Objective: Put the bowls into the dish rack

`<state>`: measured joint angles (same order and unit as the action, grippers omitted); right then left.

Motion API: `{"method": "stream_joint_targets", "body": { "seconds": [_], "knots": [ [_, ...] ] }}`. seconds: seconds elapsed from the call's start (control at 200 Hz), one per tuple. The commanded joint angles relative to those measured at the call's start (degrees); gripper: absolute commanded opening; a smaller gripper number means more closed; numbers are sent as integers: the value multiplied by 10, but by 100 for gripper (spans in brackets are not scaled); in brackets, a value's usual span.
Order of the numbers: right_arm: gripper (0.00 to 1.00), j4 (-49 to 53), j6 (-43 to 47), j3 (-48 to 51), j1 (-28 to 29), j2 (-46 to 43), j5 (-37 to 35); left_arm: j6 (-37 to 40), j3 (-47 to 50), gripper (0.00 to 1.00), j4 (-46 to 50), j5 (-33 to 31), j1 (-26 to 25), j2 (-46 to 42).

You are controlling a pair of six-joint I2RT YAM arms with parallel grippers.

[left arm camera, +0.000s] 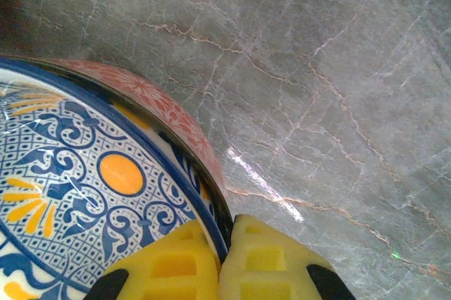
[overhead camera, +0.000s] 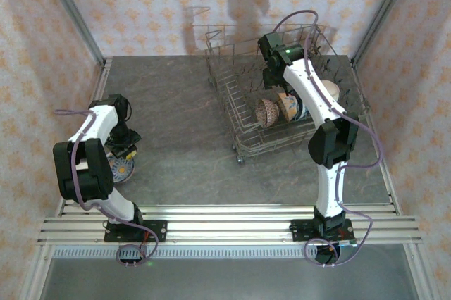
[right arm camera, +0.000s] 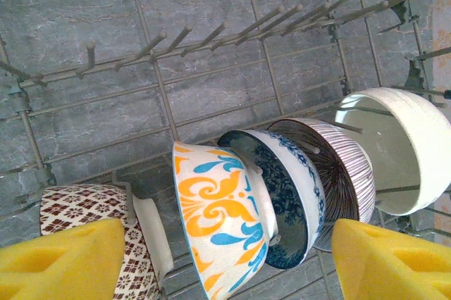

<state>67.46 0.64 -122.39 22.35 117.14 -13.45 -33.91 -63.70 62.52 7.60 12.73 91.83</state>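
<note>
A bowl [left arm camera: 84,187] with a blue, white and orange pattern inside sits nested in a second bowl with a pink patterned outer wall on the table at the left, also visible as the bowl [overhead camera: 118,166] beside the left arm. My left gripper [left arm camera: 220,261] is shut on its rim, one yellow pad inside and one outside. The wire dish rack [overhead camera: 232,96] stands at the back right and holds several bowls on edge: brown-patterned [right arm camera: 77,219], orange-and-blue [right arm camera: 218,222], dark blue floral [right arm camera: 292,194], striped [right arm camera: 342,173] and cream [right arm camera: 405,138]. My right gripper [right arm camera: 225,272] hovers open above them, holding nothing.
The grey marbled table [overhead camera: 176,124] stretches between the left bowls and the rack. Upright rack tines [right arm camera: 162,43] rise close under the right gripper. Patterned walls enclose the workspace on three sides. An aluminium rail [overhead camera: 225,219] runs along the near edge.
</note>
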Motion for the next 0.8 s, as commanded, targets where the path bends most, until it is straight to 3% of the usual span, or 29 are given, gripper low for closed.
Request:
{"method": "stream_joint_targets", "body": {
  "seconds": [0.0,0.28,0.38,0.791],
  "knots": [
    [77,5,-10,-9,4,-17,-1,6,-25,0,17,17,-13,-18],
    [77,6,-10,-16,4,-15,25,-22,-60,0,63,-28,-57,-67],
    [77,7,-10,-27,3,-8,39,-35,-63,0,49,-12,-69,-77],
    [77,15,-7,-31,4,3,35,-58,-164,0,4,4,-153,53]
  ]
}}
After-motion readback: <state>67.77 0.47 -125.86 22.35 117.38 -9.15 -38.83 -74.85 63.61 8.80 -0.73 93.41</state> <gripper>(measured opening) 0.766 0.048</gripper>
